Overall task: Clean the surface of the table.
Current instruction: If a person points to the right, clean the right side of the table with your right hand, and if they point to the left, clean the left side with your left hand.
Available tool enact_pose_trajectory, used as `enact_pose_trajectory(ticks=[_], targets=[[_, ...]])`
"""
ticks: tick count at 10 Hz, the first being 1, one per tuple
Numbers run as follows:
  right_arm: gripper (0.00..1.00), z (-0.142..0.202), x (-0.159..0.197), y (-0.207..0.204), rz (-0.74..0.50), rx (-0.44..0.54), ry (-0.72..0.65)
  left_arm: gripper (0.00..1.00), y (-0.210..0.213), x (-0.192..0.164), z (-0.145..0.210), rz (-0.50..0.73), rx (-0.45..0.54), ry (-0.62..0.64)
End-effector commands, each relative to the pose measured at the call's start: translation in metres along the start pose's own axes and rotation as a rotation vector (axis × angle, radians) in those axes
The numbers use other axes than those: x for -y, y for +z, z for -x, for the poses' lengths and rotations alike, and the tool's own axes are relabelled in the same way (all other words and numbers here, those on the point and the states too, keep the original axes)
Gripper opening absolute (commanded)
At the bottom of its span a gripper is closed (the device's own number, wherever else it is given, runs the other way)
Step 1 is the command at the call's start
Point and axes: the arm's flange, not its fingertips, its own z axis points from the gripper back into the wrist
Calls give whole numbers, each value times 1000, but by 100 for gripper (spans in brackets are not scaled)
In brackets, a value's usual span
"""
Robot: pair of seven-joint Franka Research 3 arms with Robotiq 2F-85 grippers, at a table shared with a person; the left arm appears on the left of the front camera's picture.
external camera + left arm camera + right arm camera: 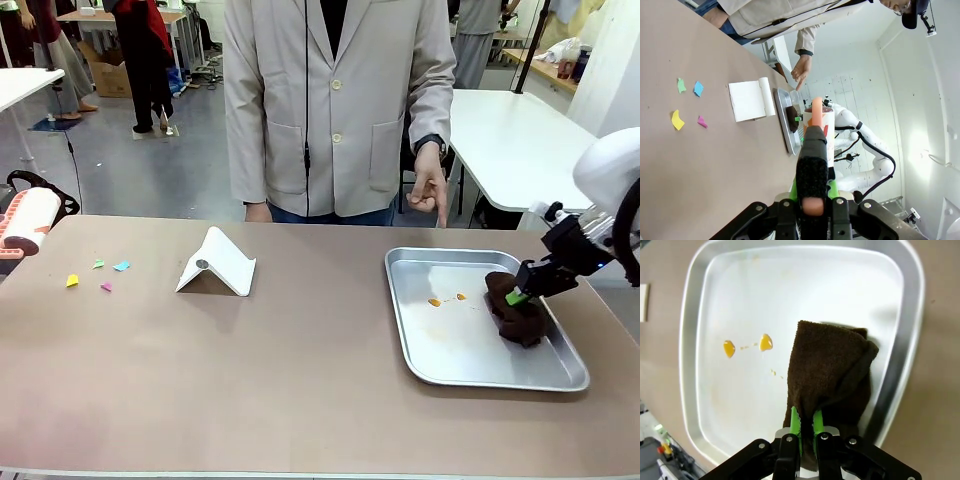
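The brownish table (300, 385) carries small paper scraps at its left: yellow (72, 281), green (98, 264), blue (121, 266) and pink (106, 287). My left gripper (812, 189) is shut on the black handle of a white lint roller (818, 120), which sits at the table's left edge (30, 222). My right gripper (515, 297) is shut on a dark brown cloth (832, 370). The cloth rests in the right part of a silver tray (420, 340). Two orange spots (729, 348) lie on the tray floor left of the cloth.
A white folded stand (215, 263) sits left of the table's centre. A person in a pale coat stands at the far edge, one hand (432, 188) pointing down toward the tray. White tables stand behind.
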Motion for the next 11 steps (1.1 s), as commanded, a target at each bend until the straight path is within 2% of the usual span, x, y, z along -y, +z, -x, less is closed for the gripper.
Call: enact_pose_trajectory(ticks=[1,5,8,11], targets=[[11,-10,-14,-15,15,-11,-3,0,-1,3,3,9,0,-19],[11,-19,-29,-40,-56,-53,35,0,-1,3,3,9,0,-19],[11,-26,-47,-46,-133,-54,124,0,-1,3,3,9,0,-19],[11,-31,-74,-64,-152,-83,205,0,-1,3,3,9,0,-19]])
